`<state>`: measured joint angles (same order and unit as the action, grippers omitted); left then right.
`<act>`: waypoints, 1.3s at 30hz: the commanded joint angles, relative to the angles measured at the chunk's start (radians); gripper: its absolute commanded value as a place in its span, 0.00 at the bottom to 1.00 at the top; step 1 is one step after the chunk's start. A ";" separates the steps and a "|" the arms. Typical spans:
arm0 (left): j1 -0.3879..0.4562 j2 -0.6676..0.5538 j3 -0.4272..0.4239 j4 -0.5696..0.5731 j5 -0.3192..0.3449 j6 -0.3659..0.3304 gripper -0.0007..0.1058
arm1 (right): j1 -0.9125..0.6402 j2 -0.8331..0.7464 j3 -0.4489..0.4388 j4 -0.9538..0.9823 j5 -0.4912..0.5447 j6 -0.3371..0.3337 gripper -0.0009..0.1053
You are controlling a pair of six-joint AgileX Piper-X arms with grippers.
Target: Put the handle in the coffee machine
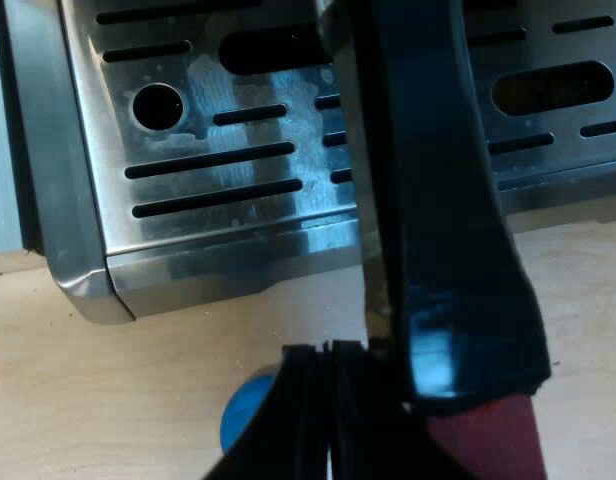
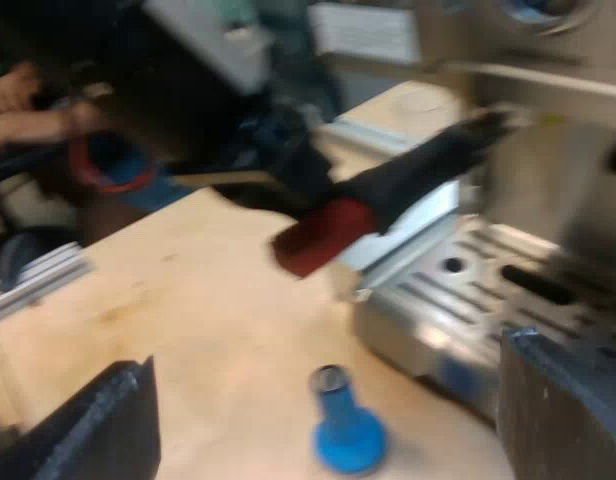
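one handle [image 2: 408,178] pinched by left jaws over machine [image 1: 218,150] front edge, right jaws spread above tamper [image 2: 345,425]

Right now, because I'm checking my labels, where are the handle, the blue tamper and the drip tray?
handle [image 2: 413,172]: right wrist view, on its dark grip.
blue tamper [image 2: 340,415]: right wrist view, on its stem.
drip tray [image 1: 188,135]: left wrist view, on metal between slots.
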<state>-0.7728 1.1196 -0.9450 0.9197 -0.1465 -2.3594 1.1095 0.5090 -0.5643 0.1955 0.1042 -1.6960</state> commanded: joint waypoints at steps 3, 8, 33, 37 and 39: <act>-0.061 0.000 -0.027 -0.230 0.277 0.004 0.01 | 0.002 -0.005 -0.035 0.028 -0.085 -0.005 0.68; -0.061 0.000 -0.027 -0.238 0.277 0.004 0.01 | 0.002 -0.005 -0.036 0.028 -0.085 -0.005 0.68; -0.057 0.000 -0.027 -0.236 0.260 0.023 0.01 | 0.002 -0.005 -0.036 0.090 -0.055 0.018 0.68; -0.053 0.000 -0.027 -0.234 0.251 0.051 0.01 | 0.002 -0.005 -0.036 0.096 -0.055 0.018 0.68; -0.053 0.000 -0.027 -0.231 0.252 0.054 0.01 | 0.002 -0.005 -0.036 0.096 -0.055 0.021 0.68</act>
<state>-0.7794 1.1244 -0.9450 0.9056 -0.1465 -2.3259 1.1095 0.5090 -0.5869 0.2874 0.0481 -1.6756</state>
